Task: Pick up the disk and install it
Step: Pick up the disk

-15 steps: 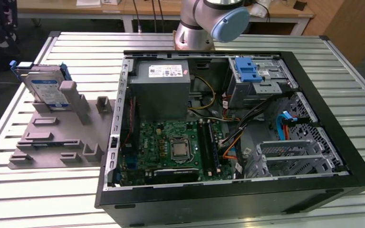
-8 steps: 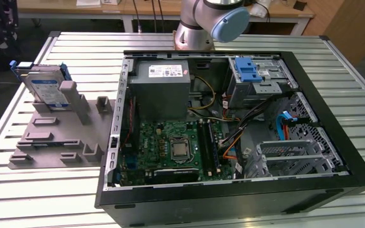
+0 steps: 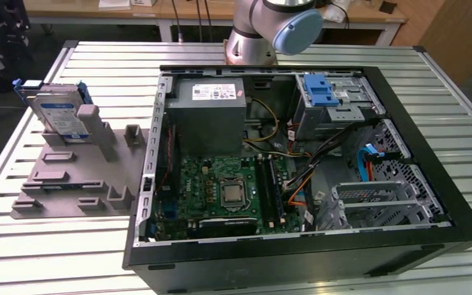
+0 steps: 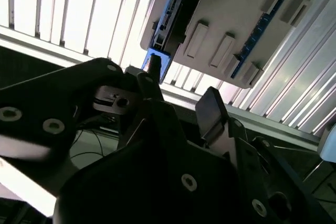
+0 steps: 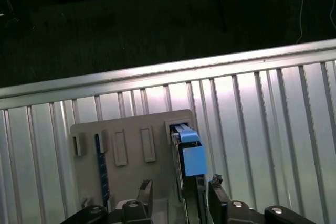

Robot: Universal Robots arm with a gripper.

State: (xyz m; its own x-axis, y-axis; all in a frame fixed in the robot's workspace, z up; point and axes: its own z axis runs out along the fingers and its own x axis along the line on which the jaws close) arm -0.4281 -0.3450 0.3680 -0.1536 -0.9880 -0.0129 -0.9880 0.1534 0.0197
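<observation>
— Where do we find the disk [image 3: 59, 117]?
— Upright in the grey holder [image 3: 64, 184], on the exterior view's left of the computer case [image 3: 302, 261]. Its lower part is hidden.
— And the gripper [image 5: 181, 191]?
— Its jaws are spread and empty near the disk's edge, with the fingertips partly cut off.

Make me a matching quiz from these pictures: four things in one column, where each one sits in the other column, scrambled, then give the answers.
Things:
1. disk
2. motherboard
3. blue latch piece
4. grey metal box

Places:
A. on the metal drive cage inside the open computer case, toward the exterior view's right
B. standing upright in the grey holder, outside the case
C. lying flat on the case floor, green
D. inside the case at its far wall, with a white sticker on top

Pairs: 1-B, 2-C, 3-A, 4-D
</observation>
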